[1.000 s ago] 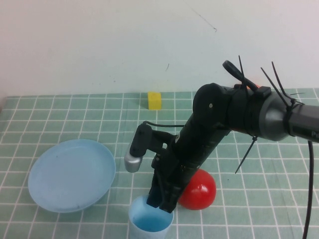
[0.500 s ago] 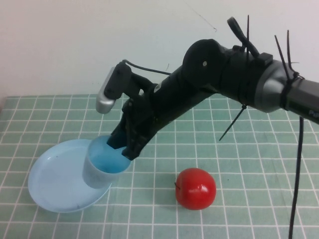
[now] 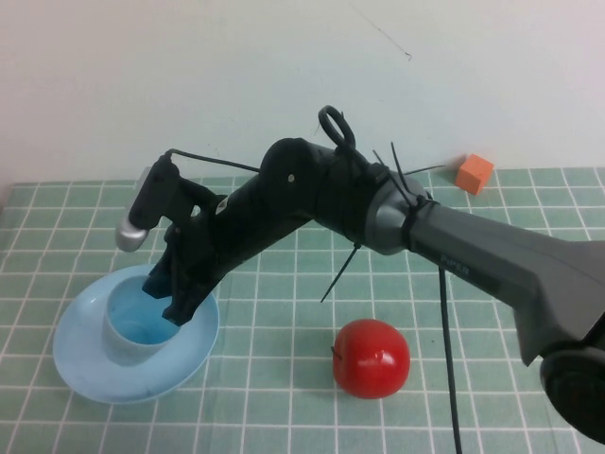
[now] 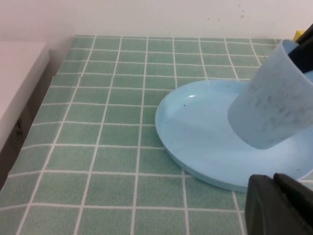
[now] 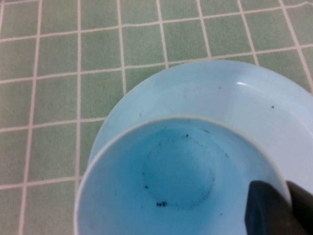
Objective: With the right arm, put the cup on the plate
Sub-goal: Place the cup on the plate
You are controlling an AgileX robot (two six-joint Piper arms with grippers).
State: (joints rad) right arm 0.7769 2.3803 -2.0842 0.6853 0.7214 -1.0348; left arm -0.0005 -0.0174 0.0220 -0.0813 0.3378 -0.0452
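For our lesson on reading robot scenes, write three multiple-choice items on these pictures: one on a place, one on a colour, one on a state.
1. Where is the cup?
A. over the plate
B. beside the apple
C. at the table's far edge

2. What colour is the block by the far wall?
A. green
B. orange
C. white

3. How is the right gripper?
A. open above the apple
B. parked off the table
C. shut on the cup's rim

Key: 1 A, the left wrist view shows the cup tilted over the plate. 2 B, the block shows orange. 3 C, its fingers pinch the rim. The left gripper sits near the plate's edge.
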